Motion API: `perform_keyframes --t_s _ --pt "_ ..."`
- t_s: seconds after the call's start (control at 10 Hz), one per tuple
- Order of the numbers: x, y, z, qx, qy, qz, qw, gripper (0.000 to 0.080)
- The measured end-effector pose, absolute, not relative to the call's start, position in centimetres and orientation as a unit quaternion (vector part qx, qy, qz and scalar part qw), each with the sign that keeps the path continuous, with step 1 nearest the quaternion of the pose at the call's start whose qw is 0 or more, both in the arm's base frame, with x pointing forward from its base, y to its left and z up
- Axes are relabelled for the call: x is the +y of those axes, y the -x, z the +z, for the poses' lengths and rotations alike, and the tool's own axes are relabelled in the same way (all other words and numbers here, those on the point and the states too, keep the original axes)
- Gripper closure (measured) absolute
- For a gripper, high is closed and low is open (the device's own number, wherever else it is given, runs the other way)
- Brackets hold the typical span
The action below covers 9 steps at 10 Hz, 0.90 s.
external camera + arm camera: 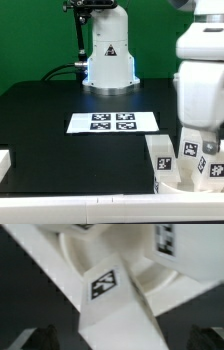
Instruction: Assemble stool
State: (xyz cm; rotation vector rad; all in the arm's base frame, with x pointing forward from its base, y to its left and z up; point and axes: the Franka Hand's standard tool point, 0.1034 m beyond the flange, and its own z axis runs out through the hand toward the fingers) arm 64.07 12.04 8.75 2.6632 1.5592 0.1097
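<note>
My gripper: fingers spread wide, gripping nothing
Stool leg: tagged, lying between my fingertips
Seat disc: under my arm

A robotics lab: a black surface backed by a green screen, a white robot base with a warning triangle bolted at its far edge, cables beside it, and a marker board lying flat.
</note>
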Motion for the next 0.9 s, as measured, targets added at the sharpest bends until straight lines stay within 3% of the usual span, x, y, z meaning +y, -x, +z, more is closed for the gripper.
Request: perform_keyframes --t_s 0.3,0.5,0.6,0.7,0.8,0.9 --pt "12.4 -64.3 6.9 0.608 -0.791 0.016 0.056 0.0150" --pt "12.0 -64.3 6.9 0.598 -0.799 0.016 0.056 0.0150" --pt "12.0 -64.3 6.9 0.598 -0.799 0.016 0.056 0.0283" --pt "12.0 -64.3 6.9 0.581 -0.812 0.018 0.054 0.0283" --pt "12.0 -64.4 6.9 0.536 -0.843 0.021 0.053 0.0421" --pt "11.8 -64.4 7.0 0.508 -0.860 0.022 0.053 0.0465"
